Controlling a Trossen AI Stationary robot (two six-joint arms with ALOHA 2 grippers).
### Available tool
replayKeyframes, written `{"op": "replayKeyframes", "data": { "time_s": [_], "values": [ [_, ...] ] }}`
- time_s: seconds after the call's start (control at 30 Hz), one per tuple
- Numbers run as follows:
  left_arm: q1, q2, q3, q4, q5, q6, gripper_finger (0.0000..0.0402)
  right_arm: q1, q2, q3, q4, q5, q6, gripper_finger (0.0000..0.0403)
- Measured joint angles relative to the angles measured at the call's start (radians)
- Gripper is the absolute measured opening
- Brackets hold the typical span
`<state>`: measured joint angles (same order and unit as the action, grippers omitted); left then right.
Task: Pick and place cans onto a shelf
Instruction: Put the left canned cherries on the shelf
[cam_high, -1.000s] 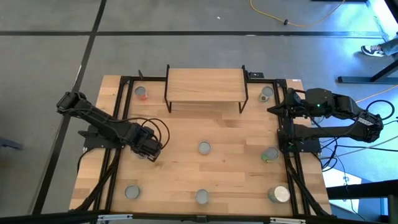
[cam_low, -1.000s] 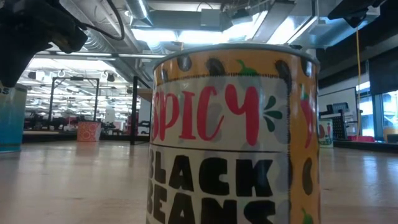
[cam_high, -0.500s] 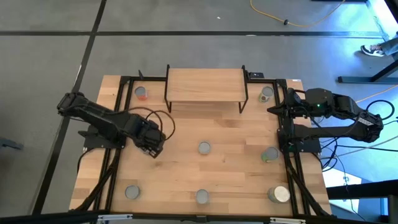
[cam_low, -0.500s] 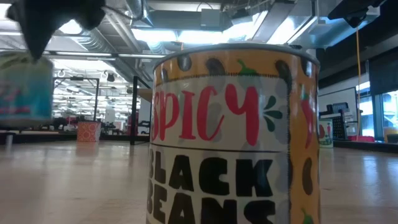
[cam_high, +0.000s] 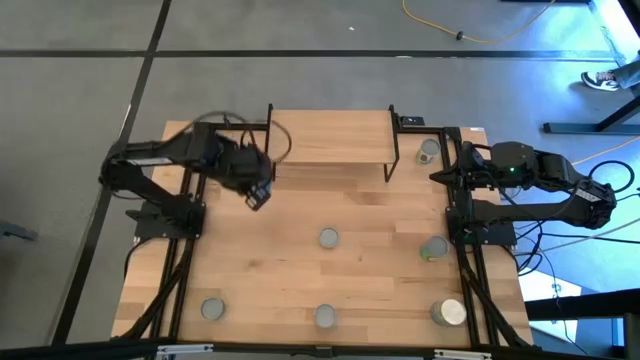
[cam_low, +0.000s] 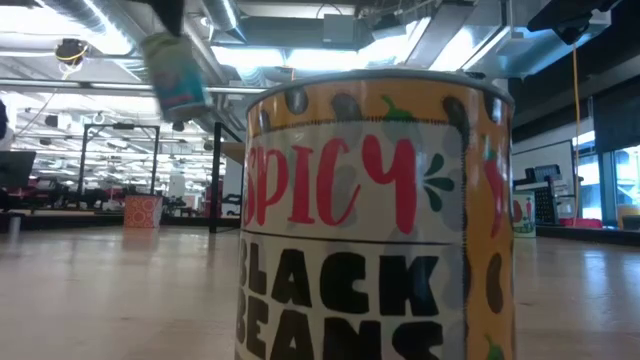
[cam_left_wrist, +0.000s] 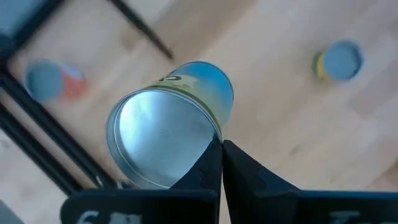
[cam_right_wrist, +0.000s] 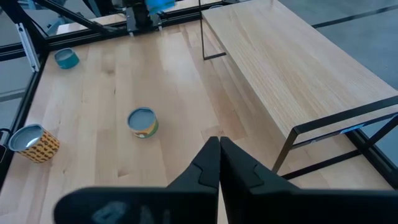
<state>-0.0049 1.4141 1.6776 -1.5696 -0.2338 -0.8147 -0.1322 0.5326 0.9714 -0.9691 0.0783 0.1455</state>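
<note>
My left gripper (cam_high: 257, 193) is shut on a blue-green can (cam_left_wrist: 186, 106), held in the air near the front left leg of the shelf (cam_high: 330, 138). In the low view the can (cam_low: 175, 70) hangs tilted high above the table. My right gripper (cam_high: 440, 176) waits shut and empty at the table's right side, beside the shelf (cam_right_wrist: 298, 68). Several other cans stand upright on the table: one in the middle (cam_high: 328, 238), two at the near edge (cam_high: 212, 309) (cam_high: 325, 316), a wider one at the near right (cam_high: 450, 312). My left gripper pinches the can at the rim of its silvery end (cam_left_wrist: 214, 135). One finger (cam_left_wrist: 202, 171) lies over the silvery end and the other (cam_left_wrist: 245, 174) on the labelled side; the two nearly meet. The can is lifted clear of the table and hangs tilted below the fingers.
Two more cans stand at the right edge (cam_high: 434, 248) (cam_high: 428, 152), and a red-orange one (cam_left_wrist: 50, 81) at the far left by the black frame rail. The spicy black beans can (cam_low: 375, 220) fills the low view. Bare wood lies in front of the shelf.
My left gripper has risen with the blue-green can and gone toward the table's far edge and the shelf. The can, standing on the table a second ago, is now lifted clear and tilted.
</note>
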Motion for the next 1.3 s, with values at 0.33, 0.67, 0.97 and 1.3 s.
{"op": "replayKeyframes", "data": {
  "time_s": [0.33,0.67,0.97,1.3],
  "values": [
    [0.206,0.147,0.302,0.008,-0.084,0.371,0.0,0.0,0.0,0.0,0.0,0.021,0.002,0.0006],
    [0.383,0.319,0.481,0.026,-0.075,0.636,0.0,0.0,0.0,0.0,0.0,0.034,0.003,0.0006],
    [0.524,0.431,0.484,0.099,-0.038,0.797,0.0,0.0,0.001,0.0,0.0,0.035,0.003,0.0006],
    [0.599,0.474,0.484,0.094,0.045,0.854,0.0,0.0,0.0,0.0,0.0,0.036,0.003,0.0006]
  ]
}}
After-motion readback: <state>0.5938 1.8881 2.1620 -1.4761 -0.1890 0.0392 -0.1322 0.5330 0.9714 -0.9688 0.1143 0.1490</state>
